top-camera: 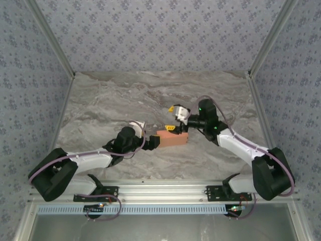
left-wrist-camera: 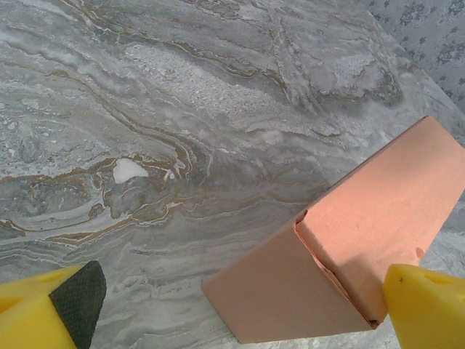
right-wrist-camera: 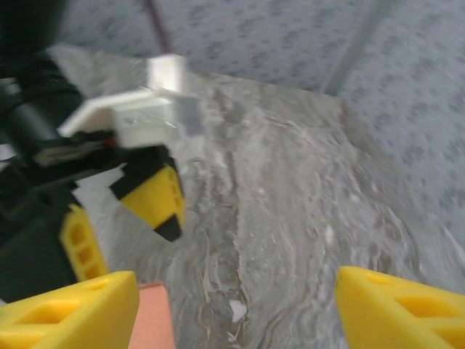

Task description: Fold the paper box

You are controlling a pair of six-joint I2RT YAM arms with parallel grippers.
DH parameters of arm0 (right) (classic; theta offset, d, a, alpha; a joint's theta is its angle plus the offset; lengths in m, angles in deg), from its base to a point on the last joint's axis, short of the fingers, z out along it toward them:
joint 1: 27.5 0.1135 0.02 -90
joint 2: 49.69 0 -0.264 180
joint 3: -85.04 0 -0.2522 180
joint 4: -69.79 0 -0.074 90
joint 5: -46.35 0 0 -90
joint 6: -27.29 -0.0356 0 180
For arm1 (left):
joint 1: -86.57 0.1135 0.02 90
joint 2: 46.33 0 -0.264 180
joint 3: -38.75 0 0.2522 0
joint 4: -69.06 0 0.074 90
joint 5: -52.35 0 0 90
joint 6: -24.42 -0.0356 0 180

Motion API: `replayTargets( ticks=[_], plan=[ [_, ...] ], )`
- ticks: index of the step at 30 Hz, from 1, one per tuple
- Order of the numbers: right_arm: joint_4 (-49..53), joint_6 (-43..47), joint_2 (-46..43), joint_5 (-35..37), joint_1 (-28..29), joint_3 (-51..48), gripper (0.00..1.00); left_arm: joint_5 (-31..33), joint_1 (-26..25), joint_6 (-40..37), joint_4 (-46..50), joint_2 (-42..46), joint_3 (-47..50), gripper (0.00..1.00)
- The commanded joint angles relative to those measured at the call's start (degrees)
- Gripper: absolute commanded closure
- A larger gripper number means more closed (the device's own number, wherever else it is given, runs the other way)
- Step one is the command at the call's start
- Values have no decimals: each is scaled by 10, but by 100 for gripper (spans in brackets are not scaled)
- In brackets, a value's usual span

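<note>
1. Paper box [top-camera: 173,138]: salmon rectangular block lying flat on the grey marble-pattern table [top-camera: 115,100], just below centre of the top view.
2. Left gripper [top-camera: 152,142]: at the box's left end, fingers spread wide, one yellow finger [left-wrist-camera: 425,305] at the end face.
3. Right gripper [top-camera: 172,119]: just above the box's upper edge, fingers spread, nothing between them.
4. Blue-grey patterned walls [top-camera: 160,30] enclose three sides of the table.

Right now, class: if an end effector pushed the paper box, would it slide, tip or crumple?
Probably slides: the paper box lies low on the smooth marble-look table. Likely light and crushable: thin card, end seam slightly gaping.
</note>
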Motion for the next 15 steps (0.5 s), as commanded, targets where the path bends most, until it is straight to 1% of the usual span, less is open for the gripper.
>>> replayTargets(
  ticks=[1, 3, 6, 10, 12, 15],
  plan=[
    [370, 247, 30, 18, 9, 96, 25, 18, 0, -22, 73, -31, 20, 1],
    [420, 309, 52, 28, 11, 117, 24, 18, 0, -20, 70, -36, 18, 1],
    [475, 338, 98, 99, 33, 153, 25, 22, 0, -15, 65, -33, 23, 1],
    [491, 338, 150, 142, 49, 172, 26, 28, 0, -13, 65, -29, 28, 1],
    [495, 331, 172, 175, 54, 184, 27, 29, 0, -14, 67, -27, 28, 1],
    [515, 310, 208, 215, 58, 213, 36, 34, 0, -14, 74, -20, 23, 1]
  ],
)
